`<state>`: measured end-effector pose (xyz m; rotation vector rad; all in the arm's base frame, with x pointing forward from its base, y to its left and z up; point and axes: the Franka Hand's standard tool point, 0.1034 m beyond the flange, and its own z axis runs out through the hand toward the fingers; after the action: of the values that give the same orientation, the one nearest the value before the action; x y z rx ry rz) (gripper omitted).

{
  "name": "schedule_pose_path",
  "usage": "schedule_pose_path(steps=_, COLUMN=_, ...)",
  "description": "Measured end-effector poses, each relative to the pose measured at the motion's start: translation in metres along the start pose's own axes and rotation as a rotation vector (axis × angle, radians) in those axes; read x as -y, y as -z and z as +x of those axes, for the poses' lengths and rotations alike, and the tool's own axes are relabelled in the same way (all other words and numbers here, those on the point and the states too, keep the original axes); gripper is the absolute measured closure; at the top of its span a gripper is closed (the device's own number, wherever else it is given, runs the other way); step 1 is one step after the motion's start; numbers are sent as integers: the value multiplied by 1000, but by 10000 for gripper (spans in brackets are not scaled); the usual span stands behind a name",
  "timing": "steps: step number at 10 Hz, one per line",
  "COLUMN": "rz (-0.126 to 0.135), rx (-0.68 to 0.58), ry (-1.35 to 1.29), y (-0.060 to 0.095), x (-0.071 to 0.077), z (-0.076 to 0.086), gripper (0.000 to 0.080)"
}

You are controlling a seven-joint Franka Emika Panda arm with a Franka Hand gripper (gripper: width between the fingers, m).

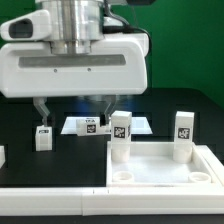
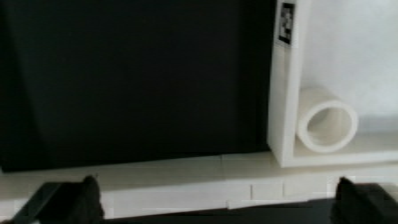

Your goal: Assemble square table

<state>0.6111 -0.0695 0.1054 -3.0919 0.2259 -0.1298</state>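
The white square table top (image 1: 160, 165) lies on the black surface at the exterior view's right, with round sockets at its near corners. Two white tagged legs (image 1: 120, 135) (image 1: 184, 133) stand upright at its far corners. A third leg (image 1: 43, 136) lies on the black surface further left. A fourth leg (image 1: 2, 155) lies at the back, in front of the marker board. My gripper (image 1: 72, 108) hangs open and empty above the black surface, left of the top. In the wrist view my gripper (image 2: 214, 205) is open, with the top's edge (image 2: 338, 70) and one socket (image 2: 329, 126) off to one side.
The marker board (image 1: 98, 125) lies flat at the back behind my fingers. A long white rail (image 1: 55, 200) edges the black surface at the front. It also shows in the wrist view (image 2: 178, 178), close to my fingertips (image 2: 64, 200).
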Motion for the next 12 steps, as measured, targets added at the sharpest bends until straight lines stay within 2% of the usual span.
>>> schedule_pose_path(steps=3, rz=32, rx=9, ry=-244, y=-5, x=1, z=-2, gripper=151)
schedule_pose_path(steps=4, rz=46, rx=19, ry=-393, y=-9, x=-13, z=-6, gripper=151)
schedule_pose_path(steps=5, rz=47, rx=30, ry=-473, y=-10, x=-31, z=-17, gripper=151)
schedule_pose_path(steps=6, rz=62, rx=52, ry=-639, y=-16, x=-46, z=-38, gripper=151)
schedule_pose_path(steps=7, rz=63, rx=80, ry=-769, y=-26, x=-53, z=-60, gripper=151)
schedule_pose_path(steps=8, rz=55, rx=56, ry=-807, y=-26, x=-45, z=-56, gripper=151)
schedule_pose_path(steps=9, rz=64, rx=59, ry=-824, y=-26, x=-42, z=-55, gripper=151)
schedule_pose_path(steps=10, rz=63, rx=60, ry=-837, y=-26, x=-43, z=-56, gripper=151)
schedule_pose_path(steps=11, rz=75, rx=87, ry=-870, y=-26, x=-43, z=-62, gripper=151)
schedule_pose_path(steps=12, rz=99, rx=145, ry=-933, y=-23, x=-45, z=-74, gripper=151)
